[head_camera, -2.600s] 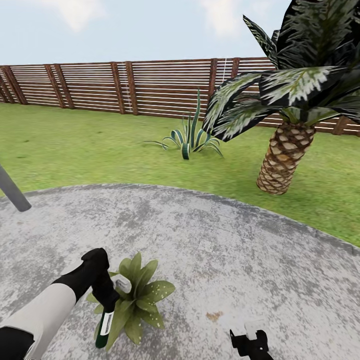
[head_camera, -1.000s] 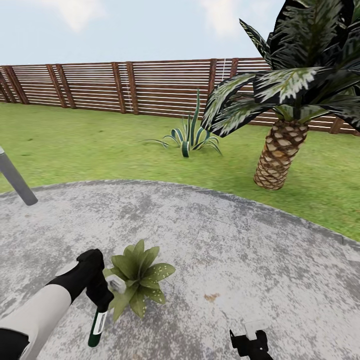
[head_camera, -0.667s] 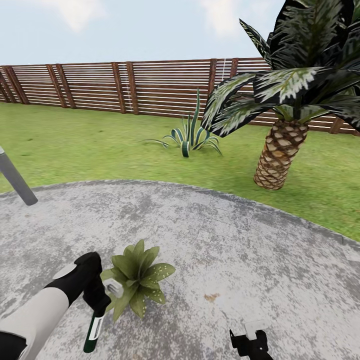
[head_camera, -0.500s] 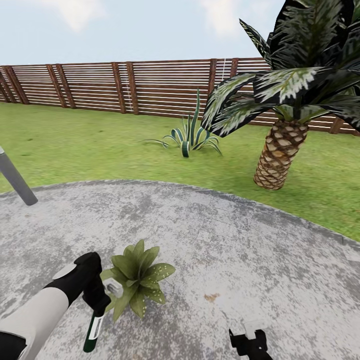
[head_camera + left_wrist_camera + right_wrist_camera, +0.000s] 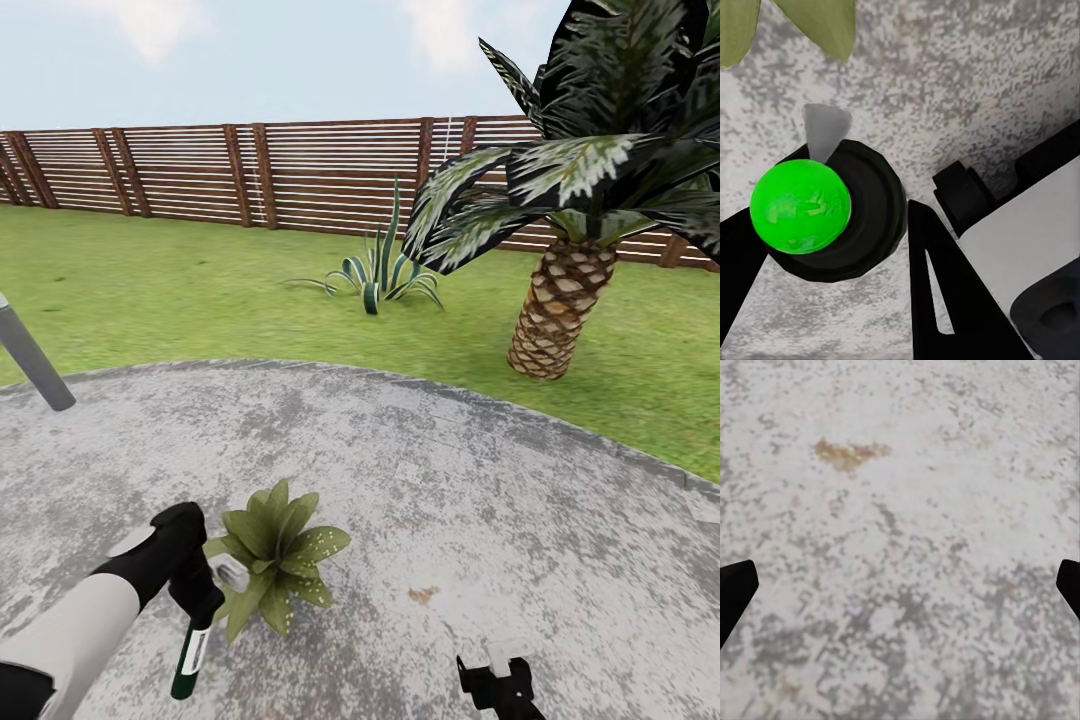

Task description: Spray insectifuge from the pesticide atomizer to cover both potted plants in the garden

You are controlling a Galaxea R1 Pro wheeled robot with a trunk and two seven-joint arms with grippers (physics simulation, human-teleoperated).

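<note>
Nearest me, at about seven o'clock in the head view, my left gripper (image 5: 203, 606) is clamped on the spray bottle (image 5: 189, 655), which hangs from it dark-green end down with its pale label toward me; in the left wrist view the fingers (image 5: 945, 300) close in on either side of the bottle's round dark body and bright green end (image 5: 801, 212), so I count that grip as firm. Over the last couple of seconds I have drawn this hand back from on top of the leaves to just beside them, and in the last half second it has barely shifted. The potted plant (image 5: 273, 553) now sits at two o'clock from the gripper, near it and clear of the bottle. My right gripper (image 5: 497, 677) waits at five o'clock, fingers spread with nothing between them, over bare paving (image 5: 480, 500) and a small brown stain (image 5: 851, 454). I take it the bottle is in hand and spraying this plant is the step under way; I can't tell how much of it is covered, and I see no second pot here. Further out, past the paving at twelve o'clock, a spiky plant (image 5: 375, 275) stands on the lawn (image 5: 150, 290), a palm (image 5: 560, 300) at two o'clock, and the slat fence (image 5: 200, 170) behind.
</note>
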